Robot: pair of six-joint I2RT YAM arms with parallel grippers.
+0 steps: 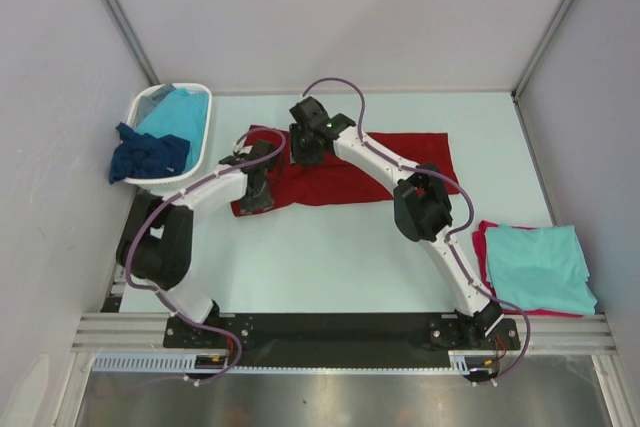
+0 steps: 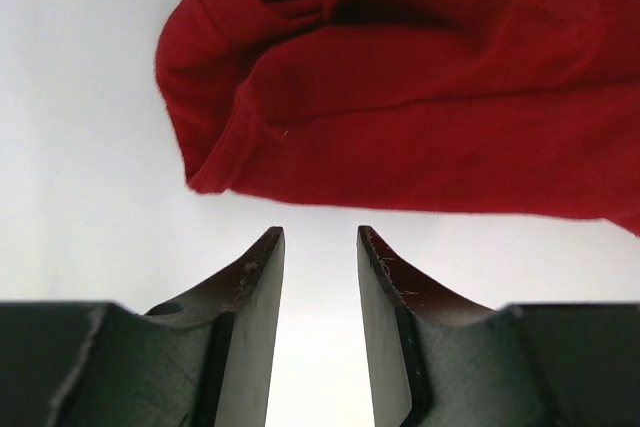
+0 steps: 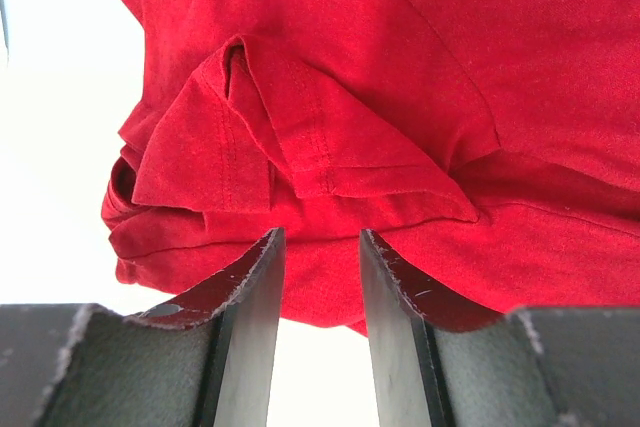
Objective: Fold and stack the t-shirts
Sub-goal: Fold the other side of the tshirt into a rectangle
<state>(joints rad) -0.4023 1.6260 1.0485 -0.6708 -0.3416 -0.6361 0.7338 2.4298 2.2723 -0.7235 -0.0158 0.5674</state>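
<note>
A dark red t-shirt (image 1: 400, 162) lies spread across the middle of the table, its left end bunched into folds. My left gripper (image 1: 258, 187) is at the shirt's near-left corner. In the left wrist view it (image 2: 320, 237) is open with only bare table between its fingers, and the shirt's hem (image 2: 420, 127) lies just past the tips. My right gripper (image 1: 305, 147) hovers over the shirt's far-left part. In the right wrist view it (image 3: 320, 237) is open too, its tips over a folded sleeve and hem (image 3: 350, 67), with nothing pinched.
A white basket (image 1: 207, 132) at the far left holds a turquoise shirt (image 1: 180, 112), and a navy shirt (image 1: 145, 155) hangs over its rim. At the near right a folded turquoise shirt (image 1: 540, 267) lies on a folded red one (image 1: 482, 247). Walls close in on both sides.
</note>
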